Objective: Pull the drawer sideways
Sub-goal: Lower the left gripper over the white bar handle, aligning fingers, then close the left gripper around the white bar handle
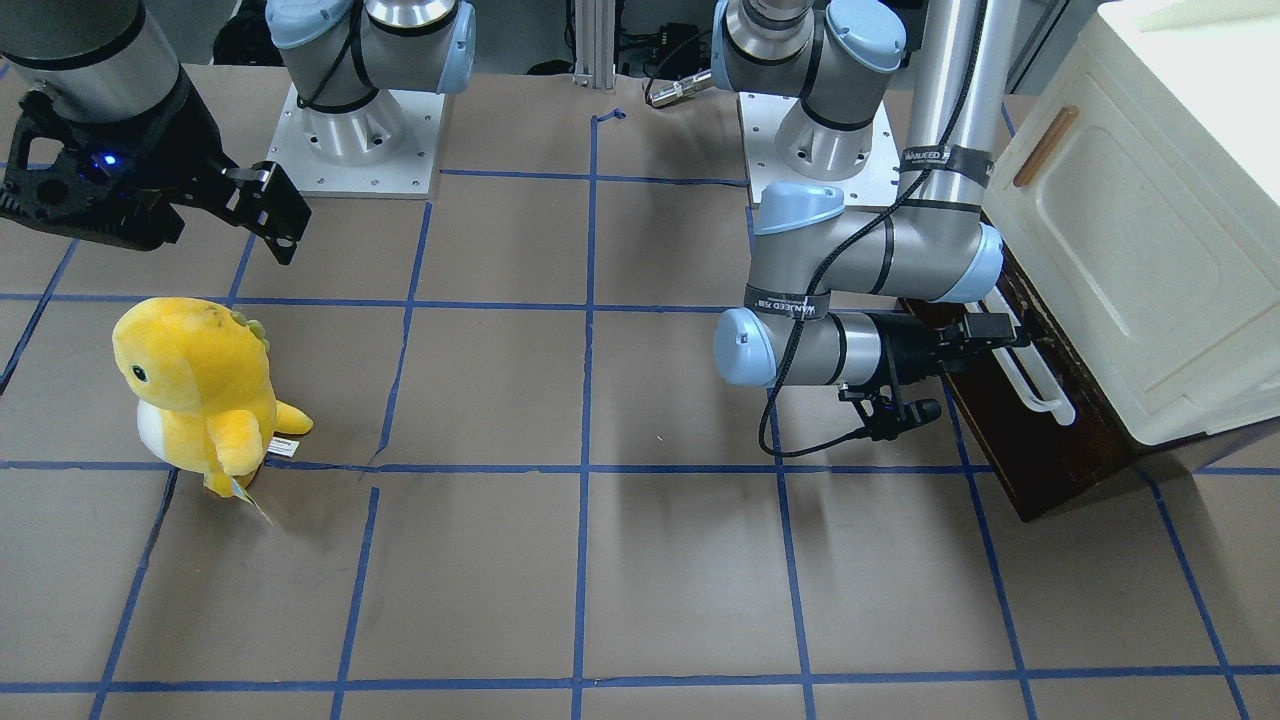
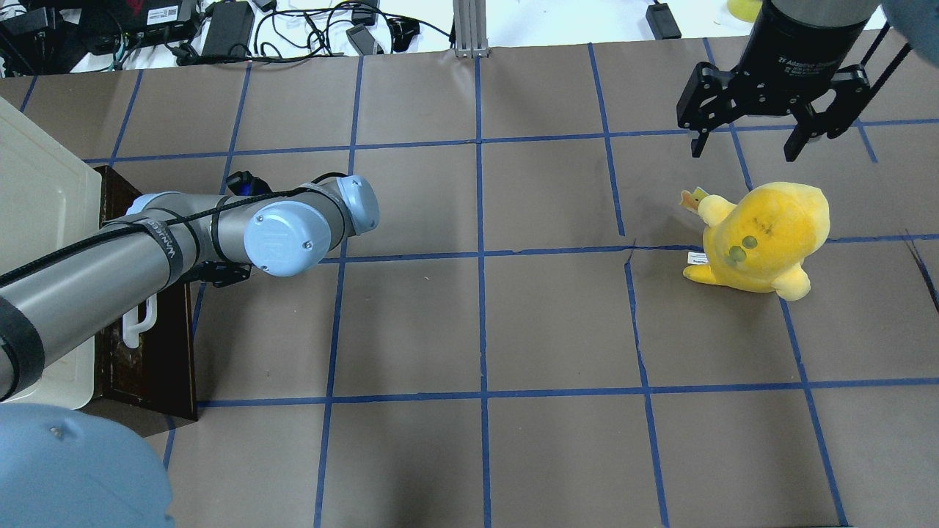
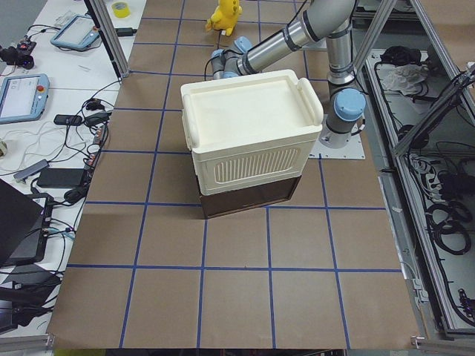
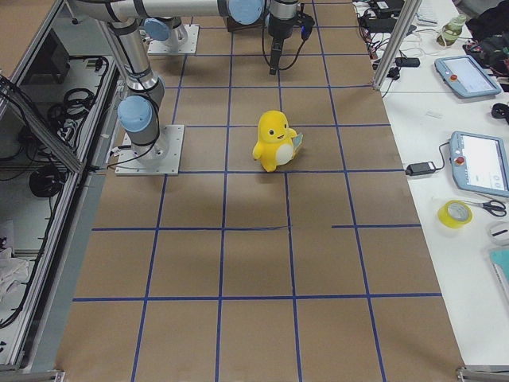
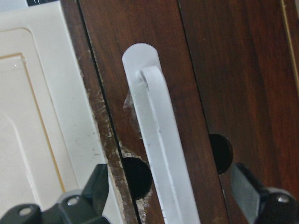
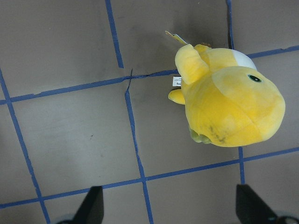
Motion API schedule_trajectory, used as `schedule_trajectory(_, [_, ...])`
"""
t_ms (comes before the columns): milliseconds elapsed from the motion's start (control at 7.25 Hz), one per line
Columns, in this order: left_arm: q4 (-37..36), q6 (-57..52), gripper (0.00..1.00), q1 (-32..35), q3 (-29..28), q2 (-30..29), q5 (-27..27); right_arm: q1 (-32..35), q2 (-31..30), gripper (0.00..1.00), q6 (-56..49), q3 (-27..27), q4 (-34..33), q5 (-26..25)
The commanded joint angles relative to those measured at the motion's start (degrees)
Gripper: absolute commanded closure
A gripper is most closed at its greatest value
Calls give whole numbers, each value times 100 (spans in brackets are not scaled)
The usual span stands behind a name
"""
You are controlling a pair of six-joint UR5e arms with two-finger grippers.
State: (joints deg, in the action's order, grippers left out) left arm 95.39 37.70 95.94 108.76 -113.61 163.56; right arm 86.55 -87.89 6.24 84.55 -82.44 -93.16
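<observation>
Straddling the white bar handle point(image 5: 159, 140) on the scuffed dark-brown drawer point(image 5: 224, 70), the left gripper point(image 5: 173, 200) is sitting with jaws open, unclamped. Right gripper point(image 2: 744, 150) is hanging open too, empty.

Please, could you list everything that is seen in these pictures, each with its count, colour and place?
drawer: one, dark brown front, under the cabinet at the table's end on the robot's left.
bar handle: one, white, on the drawer front.
cabinet: one, cream-white, above the drawer.
small handle: one, wooden, on the cabinet door.
plush toy: one, yellow, upright on the table, on the robot's right.
table: one, brown cover with a blue tape grid.
left gripper: one, black, open, fingers on either side of the bar handle.
right gripper: one, black, open, above the table near the plush toy.
</observation>
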Motion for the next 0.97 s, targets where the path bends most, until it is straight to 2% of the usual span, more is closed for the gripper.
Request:
schedule_trajectory(0, [50,298,0,4,171,-3,298,3,0,0,0,0,0,0])
schedule_trajectory(276, [208,387,0,4,216,-3,562,3,0,0,0,0,0,0])
schedule_trajectory(828, [226,563,0,-22,225,-65,581,3,0,0,0,0,0,0])
